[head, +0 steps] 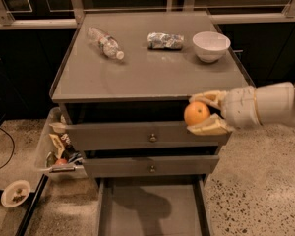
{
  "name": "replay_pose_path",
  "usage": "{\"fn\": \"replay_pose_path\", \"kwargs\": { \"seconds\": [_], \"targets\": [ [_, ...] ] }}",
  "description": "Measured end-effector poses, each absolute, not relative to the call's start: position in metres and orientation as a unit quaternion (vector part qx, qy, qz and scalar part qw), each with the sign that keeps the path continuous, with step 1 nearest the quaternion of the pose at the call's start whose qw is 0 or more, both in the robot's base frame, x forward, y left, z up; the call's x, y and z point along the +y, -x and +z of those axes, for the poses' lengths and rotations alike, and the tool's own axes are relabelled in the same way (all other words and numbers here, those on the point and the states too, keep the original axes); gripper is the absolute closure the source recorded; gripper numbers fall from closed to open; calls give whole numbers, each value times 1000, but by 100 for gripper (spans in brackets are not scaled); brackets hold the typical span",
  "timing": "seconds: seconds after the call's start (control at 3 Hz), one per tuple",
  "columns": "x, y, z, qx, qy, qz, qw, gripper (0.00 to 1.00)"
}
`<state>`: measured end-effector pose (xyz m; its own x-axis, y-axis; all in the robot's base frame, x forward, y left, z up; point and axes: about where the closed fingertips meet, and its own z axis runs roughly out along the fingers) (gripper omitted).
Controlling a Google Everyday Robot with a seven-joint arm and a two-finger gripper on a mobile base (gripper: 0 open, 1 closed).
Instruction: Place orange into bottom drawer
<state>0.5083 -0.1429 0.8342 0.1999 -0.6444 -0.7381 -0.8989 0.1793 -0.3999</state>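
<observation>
The pale hand (192,114) grips the small round bright-orange fruit (196,113) just past the grey tabletop's (137,80) right front edge, level with the top knobbed drawer (128,136). Lower left, the wide flat grey bottom drawer (152,214) stands pulled out. A white bowl (211,45) sits behind.

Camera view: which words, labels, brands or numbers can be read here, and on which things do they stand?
No text can be read.
Plastic bottle: label too blurred to read.
Crumpled silvery item: print too blurred to read.
The gripper, shut on the orange in front of the top drawer, shows no marking.
</observation>
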Motion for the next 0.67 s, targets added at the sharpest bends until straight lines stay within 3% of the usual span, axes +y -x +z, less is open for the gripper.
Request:
{"fn": "replay_pose_path", "kwargs": {
  "seconds": [0.33,0.67],
  "targets": [
    [-204,-477,793,672,595,136,418,100],
    [-204,-477,793,672,595,136,418,100]
  ]
}}
